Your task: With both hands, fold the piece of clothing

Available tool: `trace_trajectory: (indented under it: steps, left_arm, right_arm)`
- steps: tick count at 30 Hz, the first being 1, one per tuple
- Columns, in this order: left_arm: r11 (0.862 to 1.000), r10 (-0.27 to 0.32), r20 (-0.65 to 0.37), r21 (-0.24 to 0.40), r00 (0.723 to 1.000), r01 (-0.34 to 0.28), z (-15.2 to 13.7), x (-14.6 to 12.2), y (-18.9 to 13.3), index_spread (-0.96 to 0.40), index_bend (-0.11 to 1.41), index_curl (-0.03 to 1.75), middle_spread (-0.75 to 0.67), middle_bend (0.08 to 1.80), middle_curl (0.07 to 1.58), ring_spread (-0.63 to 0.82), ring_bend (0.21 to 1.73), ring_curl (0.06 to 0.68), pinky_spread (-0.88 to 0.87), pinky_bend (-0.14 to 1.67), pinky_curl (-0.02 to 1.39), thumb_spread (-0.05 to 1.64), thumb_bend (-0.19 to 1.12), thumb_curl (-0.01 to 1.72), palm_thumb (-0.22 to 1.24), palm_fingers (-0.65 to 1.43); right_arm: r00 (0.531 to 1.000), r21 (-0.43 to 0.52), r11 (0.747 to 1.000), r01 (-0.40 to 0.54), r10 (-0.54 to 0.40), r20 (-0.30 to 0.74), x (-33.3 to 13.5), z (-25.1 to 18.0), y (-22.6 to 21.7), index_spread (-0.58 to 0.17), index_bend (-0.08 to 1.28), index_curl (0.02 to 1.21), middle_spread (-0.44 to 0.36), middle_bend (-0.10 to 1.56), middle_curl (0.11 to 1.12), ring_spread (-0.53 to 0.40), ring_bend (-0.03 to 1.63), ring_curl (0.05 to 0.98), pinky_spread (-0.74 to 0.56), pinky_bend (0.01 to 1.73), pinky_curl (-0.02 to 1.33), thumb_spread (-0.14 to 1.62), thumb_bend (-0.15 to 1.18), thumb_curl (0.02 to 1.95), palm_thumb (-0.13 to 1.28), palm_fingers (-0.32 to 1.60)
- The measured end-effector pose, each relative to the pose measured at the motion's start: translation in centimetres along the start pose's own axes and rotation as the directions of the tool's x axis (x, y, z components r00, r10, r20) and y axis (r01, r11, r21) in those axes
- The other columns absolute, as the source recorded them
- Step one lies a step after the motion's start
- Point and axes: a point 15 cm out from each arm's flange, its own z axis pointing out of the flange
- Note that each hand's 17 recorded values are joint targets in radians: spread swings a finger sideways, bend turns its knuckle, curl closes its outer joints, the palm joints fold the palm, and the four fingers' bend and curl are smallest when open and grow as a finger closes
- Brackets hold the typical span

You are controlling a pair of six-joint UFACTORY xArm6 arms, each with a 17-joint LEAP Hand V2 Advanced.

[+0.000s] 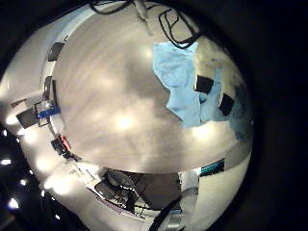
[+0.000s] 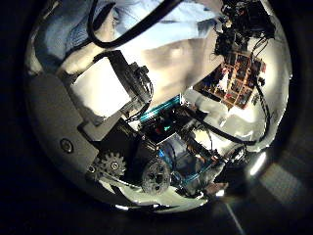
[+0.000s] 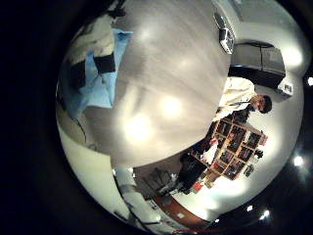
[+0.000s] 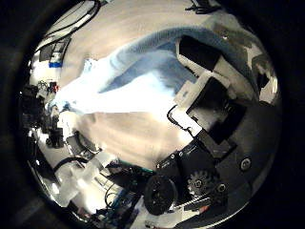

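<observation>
Light blue cloth: one piece of clothing (image 1: 189, 85), lying on the counter (image 1: 115, 96) close under both palms.
Counter: one, pale wood-grain, bare beyond the cloth.
Left hand (image 2: 117, 93): one; fingers reach down to the cloth; whether they pinch it cannot be told.
Right hand (image 4: 210, 81): one; fingers (image 4: 195, 57) rest at the cloth's edge; its grasp cannot be told either.
</observation>
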Motion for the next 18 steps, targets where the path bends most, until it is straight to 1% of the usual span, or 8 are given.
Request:
trace_trajectory:
  steps: [3, 7, 8, 10, 12, 13, 14, 18]
  left_arm:
    - [1.0, -0.013, -0.004, 0.001, 1.0, 0.013, 0.6, -0.9, -2.2, -0.76, 0.53, 1.3, -0.53, 1.04, 1.02, -0.46, 1.3, 0.504, -0.7, 0.65, 0.63, 1.05, -0.03, 0.62, 0.68, 0.99]
    - [0.999, -0.044, -0.019, -0.007, 0.999, 0.044, 1.6, -2.6, -4.5, -0.75, 0.52, 1.29, -0.53, 1.05, 1.02, -0.47, 1.26, 0.5, -0.68, 0.56, 0.64, 1.05, -0.04, 0.58, 0.62, 0.88]
    - [0.999, -0.054, -0.023, -0.009, 0.998, 0.054, 1.9, -3.2, -4.9, -0.75, 0.53, 1.28, -0.53, 1.07, 1.01, -0.47, 1.23, 0.502, -0.66, 0.53, 0.65, 1.05, -0.04, 0.57, 0.6, 0.81]
    - [0.997, -0.071, -0.033, -0.007, 0.997, 0.071, 2.3, -4.0, -5.4, -0.73, 0.5, 1.26, -0.52, 1.03, 0.99, -0.47, 1.15, 0.49, -0.61, 0.49, 0.66, 1.06, -0.04, 0.54, 0.57, 0.63]
    - [0.996, -0.09, -0.039, 0.008, 0.995, 0.09, 2.4, -5.0, -5.7, -0.7, 0.44, 1.22, -0.49, 0.91, 0.95, -0.43, 1.09, 0.47, -0.53, 0.47, 0.68, 1.07, -0.04, 0.52, 0.53, 0.41]
    - [0.995, -0.096, -0.041, 0.019, 0.995, 0.097, 2.4, -5.4, -5.9, -0.68, 0.42, 1.2, -0.46, 0.85, 0.95, -0.41, 1.09, 0.478, -0.49, 0.48, 0.69, 1.08, -0.04, 0.51, 0.51, 0.34]
    - [0.994, -0.105, -0.046, 0.038, 0.993, 0.107, 2.2, -5.8, -6.1, -0.65, 0.37, 1.18, -0.43, 0.74, 0.91, -0.39, 1.08, 0.467, -0.45, 0.49, 0.7, 1.08, -0.03, 0.5, 0.51, 0.25]
    - [0.982, -0.139, -0.084, 0.118, 0.987, 0.149, 0.7, -7.2, -6.1, -0.5, 0.26, 1.09, -0.24, 0.47, 0.8, -0.25, 1.05, 0.446, -0.26, 0.51, 0.71, 1.1, -0.03, 0.47, 0.48, 0.1]
  right_arm:
    - [1.0, -0.019, 1.0, 0.004, -0.004, -0.003, -0.7, 1.1, -1.7, -0.322, 0.97, 0.93, -0.163, 1.24, 0.86, -0.244, 1.36, 0.764, -0.2, 1.42, 0.62, 1.17, -0.03, 0.62, 0.87, 0.96]
    - [1.0, -0.026, 1.0, -0.008, 0.008, -0.004, -0.9, 1.9, -3.4, -0.349, 0.83, 0.9, -0.176, 1.21, 0.83, -0.248, 1.37, 0.749, -0.24, 1.38, 0.63, 1.21, -0.03, 0.58, 0.81, 0.88]
    - [1.0, -0.026, 1.0, -0.014, 0.014, -0.003, -0.7, 2.0, -3.7, -0.353, 0.65, 0.86, -0.186, 1.17, 0.82, -0.253, 1.4, 0.747, -0.26, 1.4, 0.64, 1.21, -0.03, 0.57, 0.78, 0.72]
    - [1.0, -0.02, 0.999, -0.026, 0.026, -0.001, -0.3, 1.9, -4.1, -0.36, 0.48, 0.82, -0.204, 1.11, 0.79, -0.26, 1.43, 0.743, -0.31, 1.42, 0.64, 1.22, -0.03, 0.55, 0.76, 0.57]
    - [0.999, -0.001, 0.999, -0.034, 0.034, 0.005, -0.1, 1.7, -4.6, -0.379, 0.28, 0.73, -0.227, 0.94, 0.74, -0.273, 1.4, 0.71, -0.39, 1.4, 0.62, 1.24, -0.03, 0.53, 0.72, 0.31]
    - [0.999, 0.018, 0.999, -0.039, 0.039, 0.01, 0.0, 1.2, -4.8, -0.384, 0.26, 0.71, -0.231, 0.93, 0.73, -0.275, 1.39, 0.701, -0.39, 1.4, 0.62, 1.24, -0.02, 0.53, 0.72, 0.31]
    - [0.999, 0.047, 0.998, -0.044, 0.044, 0.014, 0.2, 0.6, -5.2, -0.394, 0.24, 0.67, -0.221, 0.85, 0.7, -0.264, 1.32, 0.672, -0.36, 1.32, 0.59, 1.25, -0.02, 0.52, 0.7, 0.16]
    - [0.996, 0.154, 0.984, -0.084, 0.08, 0.033, 2.3, -2.7, -5.4, -0.413, 0.25, 0.6, -0.196, 0.72, 0.62, -0.226, 1.18, 0.595, -0.23, 1.18, 0.53, 1.28, -0.02, 0.48, 0.67, 0.08]
